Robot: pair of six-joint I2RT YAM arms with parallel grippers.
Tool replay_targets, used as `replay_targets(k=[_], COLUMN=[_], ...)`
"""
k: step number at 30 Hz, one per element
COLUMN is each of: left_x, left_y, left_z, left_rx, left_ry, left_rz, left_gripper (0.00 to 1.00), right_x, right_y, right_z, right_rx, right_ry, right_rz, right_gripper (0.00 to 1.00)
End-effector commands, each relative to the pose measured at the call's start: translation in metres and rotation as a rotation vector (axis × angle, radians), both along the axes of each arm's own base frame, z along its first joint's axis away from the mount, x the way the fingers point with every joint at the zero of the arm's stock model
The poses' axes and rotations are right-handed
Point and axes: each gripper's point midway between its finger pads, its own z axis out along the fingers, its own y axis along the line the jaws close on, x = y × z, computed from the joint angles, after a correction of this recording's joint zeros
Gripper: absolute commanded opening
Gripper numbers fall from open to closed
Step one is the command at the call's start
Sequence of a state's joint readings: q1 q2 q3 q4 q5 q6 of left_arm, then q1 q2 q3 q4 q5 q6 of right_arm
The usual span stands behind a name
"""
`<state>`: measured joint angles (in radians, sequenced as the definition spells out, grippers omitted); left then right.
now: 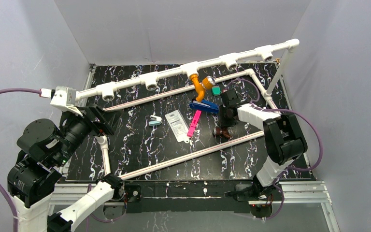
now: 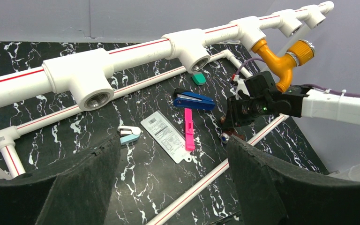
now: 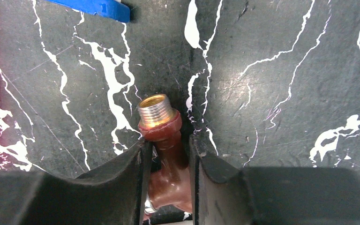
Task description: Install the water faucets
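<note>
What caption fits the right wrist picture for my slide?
Black fingers pinch the brown faucet, its brass thread pointing out over the marbled table.

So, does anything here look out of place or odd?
The brown faucet lies on its side on the table, flanked by the right end effector, while the orange faucet already hangs from the white pipe. The blue stapler looks unrelated to plumbing.

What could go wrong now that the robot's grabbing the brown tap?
1. The right gripper pinches the brown tap only at its thin neck, so it may twist or slip when lifted.
2. The orange tap already hangs from the pipe just beyond; the arm might bump it on the way up.
3. The stapler lies close and could get knocked.
</note>
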<state>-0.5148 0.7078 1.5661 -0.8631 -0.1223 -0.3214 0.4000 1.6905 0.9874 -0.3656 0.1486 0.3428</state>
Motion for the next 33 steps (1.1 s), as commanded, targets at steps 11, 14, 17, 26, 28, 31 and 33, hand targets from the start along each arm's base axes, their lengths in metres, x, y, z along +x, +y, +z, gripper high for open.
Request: replay_targets(k=[11,14,17,26,28,31,33], left_x=[-0.007,-0.007,-0.006,-0.003,-0.003,-0.006,-0.008], left_y=[0.007,0.007,0.007,-0.006,-0.01,-0.017,-0.021], left_z=[0.003,0.004,0.002,-0.014,-0.022,-0.033,-0.039], left_rx=[-0.021,-0.027,-0.028,-0.058,-0.06,-0.062,-0.061], left_ry=[0.018,0.024,0.036,0.129,0.163,0.208,0.234], left_rz=[0.029,0.032,0.034,0.009,-0.003,-0.031,-0.057], left_gripper=[0.8,0.8,0.8,0.8,0.8,0.8,0.8], right_x=[-0.003,-0.011,-0.022,-0.074,-0.089,-0.114,-0.131], right_y=[0.01,0.019,0.032,0.074,0.084,0.098,0.108], right_z=[0.015,0.031,0.051,0.115,0.126,0.14,0.151], right_rx=[0.006,0.078,0.169,0.396,0.463,0.568,0.639], right_ry=[-0.032,-0.055,-0.074,-0.158,-0.165,-0.153,-0.151], right_rz=[0.049,0.058,0.081,0.274,0.339,0.43,0.485], right_gripper=[0.01,0.01,0.01,0.01,0.01,0.01,0.01])
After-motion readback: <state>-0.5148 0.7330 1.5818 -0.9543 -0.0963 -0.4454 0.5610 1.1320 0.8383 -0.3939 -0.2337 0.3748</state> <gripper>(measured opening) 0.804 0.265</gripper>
